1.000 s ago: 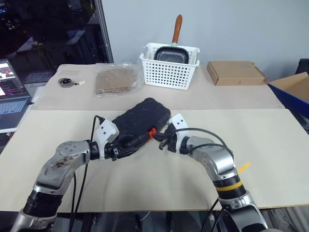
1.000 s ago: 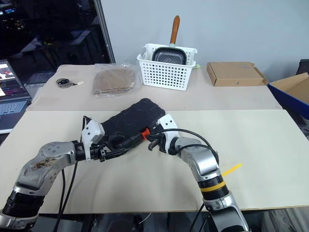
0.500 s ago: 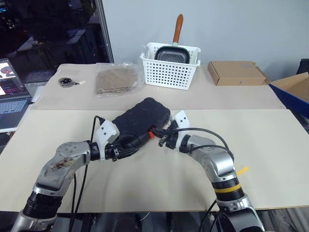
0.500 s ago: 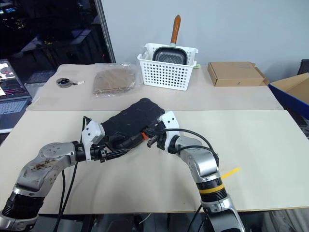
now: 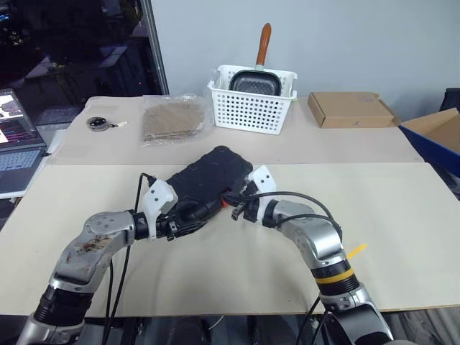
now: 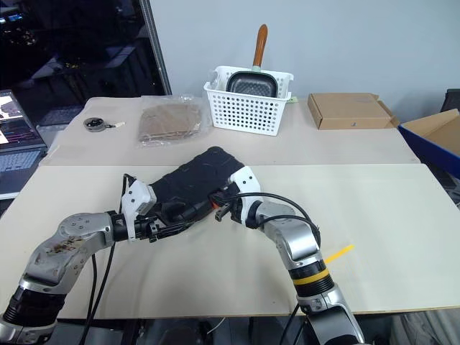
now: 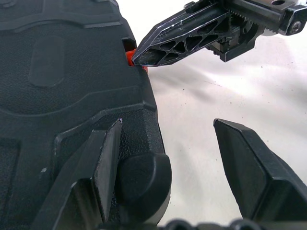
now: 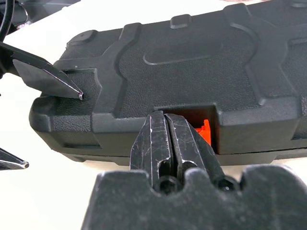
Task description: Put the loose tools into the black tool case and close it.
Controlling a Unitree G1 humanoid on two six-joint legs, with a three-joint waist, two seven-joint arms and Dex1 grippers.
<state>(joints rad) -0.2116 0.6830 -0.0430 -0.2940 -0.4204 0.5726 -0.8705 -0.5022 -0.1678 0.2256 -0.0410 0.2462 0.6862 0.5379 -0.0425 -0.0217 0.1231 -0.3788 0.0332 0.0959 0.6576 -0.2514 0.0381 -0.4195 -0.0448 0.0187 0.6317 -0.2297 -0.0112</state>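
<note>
The black tool case (image 5: pixel 212 176) lies shut on the table, slanting away to the right. Its orange latch (image 8: pixel 205 132) sits in a notch on the near edge. My right gripper (image 8: pixel 165 119) is shut with nothing in it, and its joined tips press into that notch beside the latch. The left gripper (image 5: pixel 188 215) is open at the case's near-left corner. One of its fingers (image 7: pixel 108 158) rests on the lid, and the other finger (image 7: pixel 244 163) hangs over bare table. The loose tools are out of view.
At the back stand a white basket (image 5: pixel 251 108) holding a pan, a cardboard box (image 5: pixel 351 109), a bagged brown pack (image 5: pixel 171 120) and a round tape measure (image 5: pixel 99 123). A laptop (image 5: pixel 14 147) sits far left and a blue bin (image 5: pixel 438 140) far right.
The right wrist has tipped slightly, and less of the orange latch shows past its tips. The left gripper and the case have kept still.
</note>
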